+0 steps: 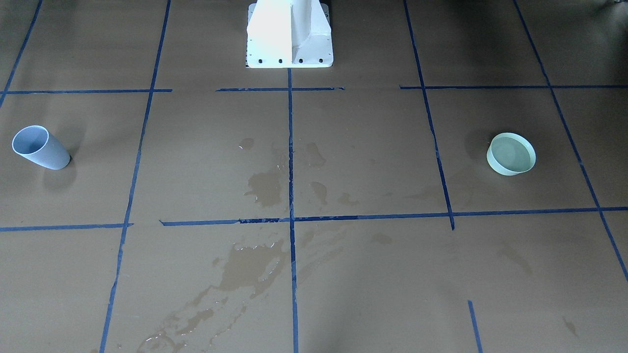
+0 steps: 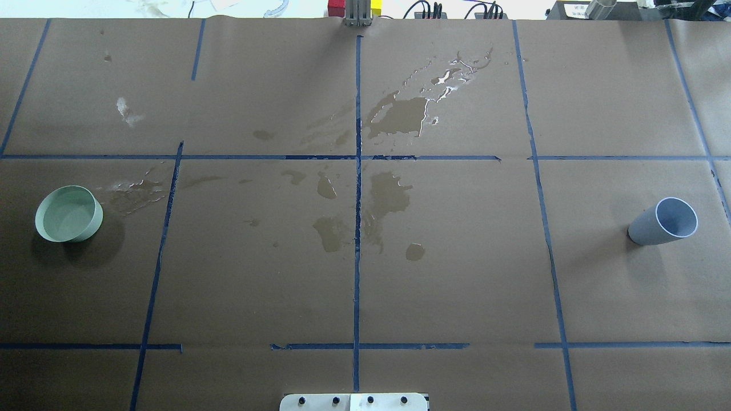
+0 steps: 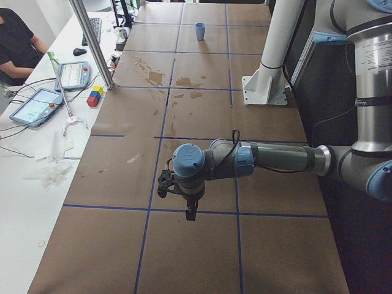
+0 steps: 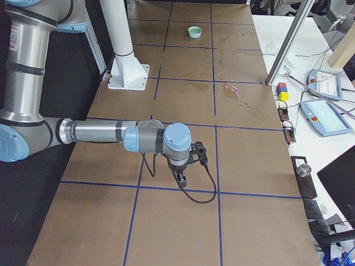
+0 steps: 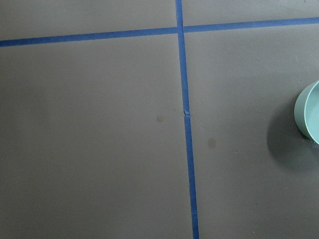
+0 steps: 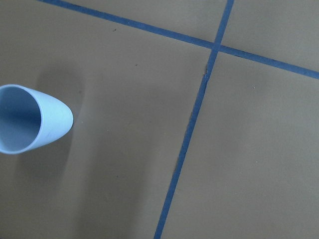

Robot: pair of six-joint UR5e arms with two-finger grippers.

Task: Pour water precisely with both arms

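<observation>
A pale green bowl [image 2: 68, 214] stands on the brown table at my left, also at the right edge of the left wrist view [image 5: 310, 112]. A blue-grey cup [image 2: 665, 221] stands at my right, also in the right wrist view [image 6: 30, 119]. I cannot tell whether water is in either. My left gripper [image 3: 190, 214] hangs fingers down above the table near the bowl, which its arm [image 3: 275, 159] hides. My right gripper [image 4: 181, 179] hangs likewise near the cup, on its arm [image 4: 100, 133]. Both show only in side views, so I cannot tell open or shut.
Dark wet stains [image 2: 394, 117] spread over the table's middle [image 1: 265, 189]. Blue tape lines [image 2: 358, 228] mark a grid. The white pedestal [image 1: 289, 34] stands at the robot side. A metal post [image 3: 92, 43], tablets [image 3: 37, 104] and a seated person [image 3: 15, 43] are on the operators' side.
</observation>
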